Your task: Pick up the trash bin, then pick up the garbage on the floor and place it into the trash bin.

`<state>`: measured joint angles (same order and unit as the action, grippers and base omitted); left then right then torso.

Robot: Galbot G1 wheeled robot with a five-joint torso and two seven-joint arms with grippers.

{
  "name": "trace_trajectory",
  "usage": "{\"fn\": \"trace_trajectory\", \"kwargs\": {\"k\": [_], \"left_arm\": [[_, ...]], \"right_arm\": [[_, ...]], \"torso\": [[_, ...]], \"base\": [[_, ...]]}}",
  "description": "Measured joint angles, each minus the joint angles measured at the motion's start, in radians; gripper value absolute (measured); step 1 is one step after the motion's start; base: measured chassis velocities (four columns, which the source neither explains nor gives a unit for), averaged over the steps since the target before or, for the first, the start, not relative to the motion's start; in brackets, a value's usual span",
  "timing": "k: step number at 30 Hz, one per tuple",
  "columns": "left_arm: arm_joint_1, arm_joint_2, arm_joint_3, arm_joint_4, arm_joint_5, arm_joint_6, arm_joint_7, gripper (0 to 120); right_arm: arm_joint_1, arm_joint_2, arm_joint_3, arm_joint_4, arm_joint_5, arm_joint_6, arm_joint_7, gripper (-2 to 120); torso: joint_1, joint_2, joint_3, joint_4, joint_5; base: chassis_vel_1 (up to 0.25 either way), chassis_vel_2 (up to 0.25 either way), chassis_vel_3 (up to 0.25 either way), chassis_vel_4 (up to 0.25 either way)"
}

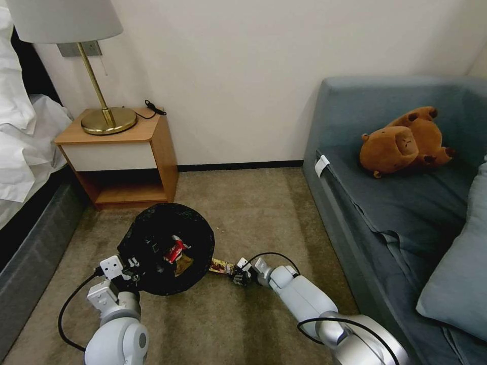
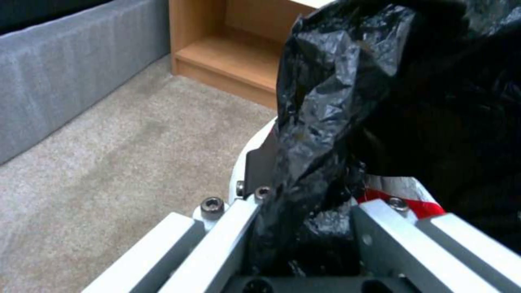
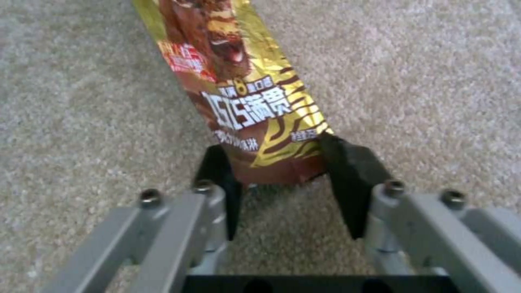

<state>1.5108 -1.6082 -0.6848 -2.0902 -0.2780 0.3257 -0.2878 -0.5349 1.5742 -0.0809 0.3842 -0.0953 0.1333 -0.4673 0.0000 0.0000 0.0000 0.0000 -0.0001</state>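
Note:
My left gripper (image 1: 131,269) is shut on the near rim of the trash bin (image 1: 152,228), pinching its black bag (image 2: 336,101) and white wall (image 2: 242,167). The bin hangs tilted over the carpet, its mouth facing me. Inside lie a red-white wrapper (image 1: 175,249) and a tan paper scrap (image 1: 183,264). Just right of the bin, a yellow-brown snack bar wrapper (image 1: 221,266) lies flat on the carpet. My right gripper (image 1: 237,276) is low at that wrapper's near end. It stands open, and its black fingertips (image 3: 347,175) straddle the wrapper (image 3: 244,93) on both sides.
A wooden nightstand (image 1: 127,157) with a brass lamp (image 1: 106,119) stands at the back left beside a bed (image 1: 25,152). A blue-grey sofa (image 1: 385,213) with a brown plush toy (image 1: 403,142) and a cushion (image 1: 459,274) runs along the right. Carpet lies between them.

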Motion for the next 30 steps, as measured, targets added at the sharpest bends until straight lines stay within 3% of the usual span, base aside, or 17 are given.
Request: {"fn": "trace_trajectory", "kwargs": {"k": [4, 9, 21, 30], "left_arm": [[-0.003, 0.000, 0.002, 0.005, 0.000, -0.001, 0.000, 1], [-0.006, 0.000, 0.005, 0.016, 0.001, -0.003, 0.001, 1], [-0.006, 0.000, -0.002, 0.019, 0.002, -0.008, 0.001, 1], [-0.006, 0.000, 0.000, 0.018, -0.001, -0.008, 0.001, 1]], "right_arm": [[0.000, -0.002, 0.000, 0.000, 0.002, 0.001, 0.004, 25], [0.001, -0.004, 0.002, 0.001, 0.006, 0.005, 0.009, 1], [-0.005, -0.007, 0.013, 0.025, 0.011, 0.015, 0.020, 0], [-0.029, -0.024, 0.076, 0.073, 0.037, 0.071, 0.061, 0]], "torso": [[0.000, 0.000, 0.000, 0.0000, 0.0000], [0.000, 0.000, 0.000, -0.0001, 0.0000], [0.000, 0.000, 0.000, 0.0000, 0.0000], [0.000, 0.000, 0.000, 0.0000, 0.0001]], "base": [[0.000, 0.000, 0.000, 0.000], [0.000, 0.000, 0.000, 0.000], [0.000, 0.000, 0.000, 0.000], [0.000, 0.000, 0.000, 0.000]]}}
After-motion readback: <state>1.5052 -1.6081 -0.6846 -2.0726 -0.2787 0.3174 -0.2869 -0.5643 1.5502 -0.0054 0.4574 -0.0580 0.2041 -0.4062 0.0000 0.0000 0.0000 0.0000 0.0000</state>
